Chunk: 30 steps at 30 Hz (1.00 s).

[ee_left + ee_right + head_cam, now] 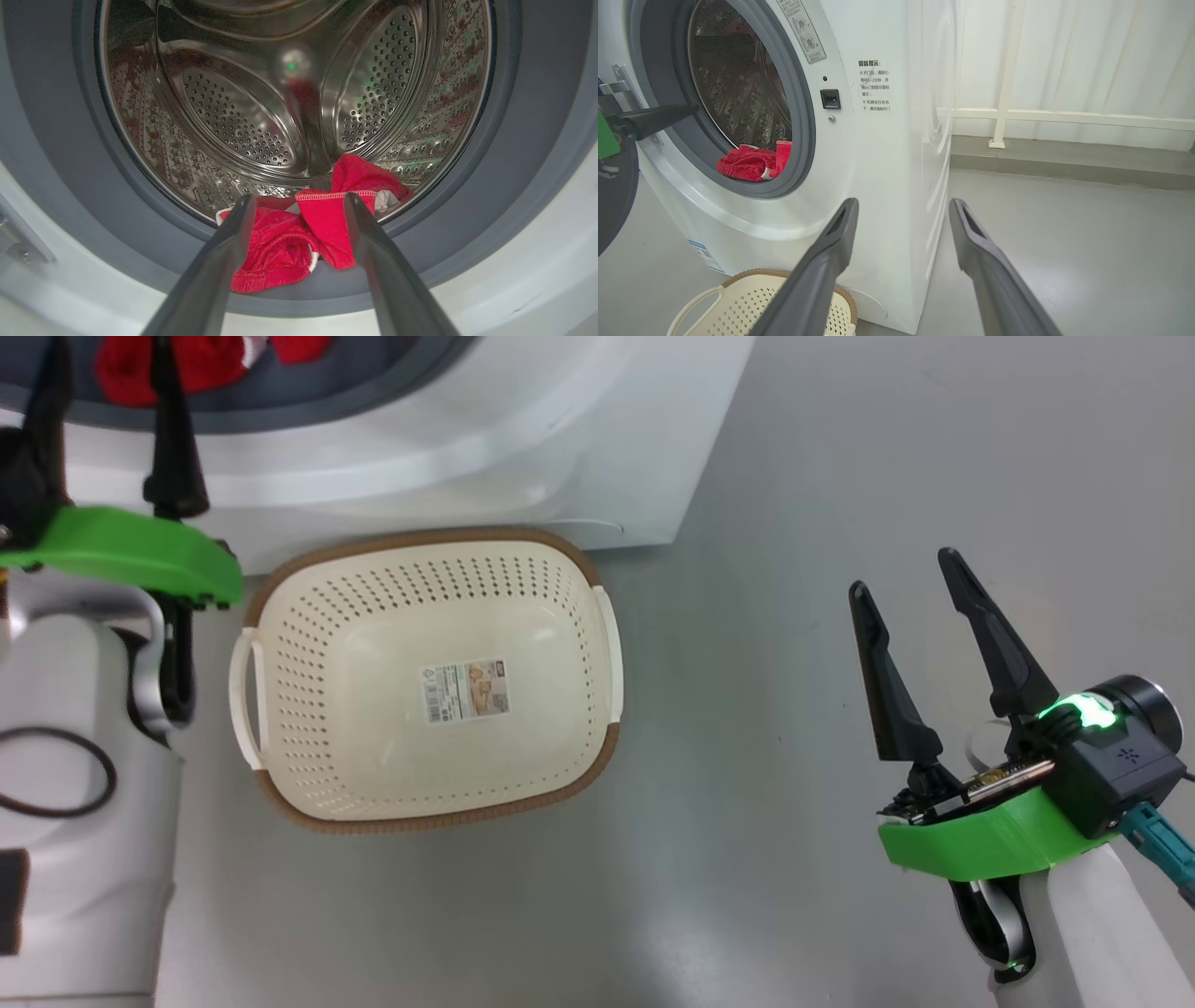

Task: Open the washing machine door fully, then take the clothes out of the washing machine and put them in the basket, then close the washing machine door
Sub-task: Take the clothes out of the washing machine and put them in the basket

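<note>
Containers
- Basket [373, 616]: cream, perforated, brown rim, side handles. It sits on the grey floor [747, 821], close against the foot of the washing machine [523, 439] and below the drum mouth. Inside it, a paper label [465, 691] lies on the bottom
- Drum [243, 121]: perforated steel, mouth uncovered, grey rubber ring [60, 154] around it. The clothes [275, 247] lie heaped low at the front and spill over the ring's lower lip

Clothes: bright red, crumpled, white stitching along one hem, a white patch at the right side

Left tool [300, 198]: fingers spread wide, holding nothing, aimed into the drum mouth with the heap framed between the tips; contact cannot be told

Right tool [902, 569]: fingers spread wide, holding nothing, over the floor well right of the basket
</note>
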{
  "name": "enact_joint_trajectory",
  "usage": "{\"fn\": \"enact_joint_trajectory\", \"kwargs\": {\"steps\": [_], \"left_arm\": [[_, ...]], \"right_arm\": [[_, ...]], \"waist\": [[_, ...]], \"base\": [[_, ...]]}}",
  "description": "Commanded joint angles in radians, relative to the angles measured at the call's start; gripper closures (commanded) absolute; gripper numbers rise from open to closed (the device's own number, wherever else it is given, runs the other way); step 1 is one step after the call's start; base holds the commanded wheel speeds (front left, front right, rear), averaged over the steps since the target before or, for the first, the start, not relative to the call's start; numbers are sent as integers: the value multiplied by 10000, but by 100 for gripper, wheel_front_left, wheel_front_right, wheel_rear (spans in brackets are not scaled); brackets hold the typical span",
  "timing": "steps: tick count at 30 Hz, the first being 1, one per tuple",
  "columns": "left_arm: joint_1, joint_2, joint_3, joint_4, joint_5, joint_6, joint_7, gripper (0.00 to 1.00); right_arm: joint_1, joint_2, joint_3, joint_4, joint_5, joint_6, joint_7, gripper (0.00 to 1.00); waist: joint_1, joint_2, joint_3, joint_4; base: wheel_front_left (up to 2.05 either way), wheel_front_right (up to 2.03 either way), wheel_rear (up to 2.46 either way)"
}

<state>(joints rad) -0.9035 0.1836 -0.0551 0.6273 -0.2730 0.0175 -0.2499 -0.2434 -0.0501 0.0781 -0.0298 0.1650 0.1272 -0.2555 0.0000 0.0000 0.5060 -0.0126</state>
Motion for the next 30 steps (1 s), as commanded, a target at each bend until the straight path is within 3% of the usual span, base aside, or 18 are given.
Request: {"fn": "enact_joint_trajectory", "kwargs": {"steps": [1,11,21,30], "left_arm": [[-357,568,299,18,100,-11,-116,0],[-1950,811,199,1864,160,-26,-82,0],[-3236,1426,-118,3882,683,794,671,0],[-3819,1879,-545,5108,1056,1090,1497,0]], "right_arm": [[-159,-1,256,-238,-7,35,-63,0],[-444,-1,406,-195,31,35,-63,0],[-638,-1,760,-20,124,35,-63,0],[-566,-1,1009,124,255,35,-63,0]], "waist": [[0,0,487,-266],[0,0,1080,-572],[0,0,1168,-961],[0,0,1085,-1289]], "base": [[0,0,0],[0,0,0],[0,0,0],[0,0,0]]}}
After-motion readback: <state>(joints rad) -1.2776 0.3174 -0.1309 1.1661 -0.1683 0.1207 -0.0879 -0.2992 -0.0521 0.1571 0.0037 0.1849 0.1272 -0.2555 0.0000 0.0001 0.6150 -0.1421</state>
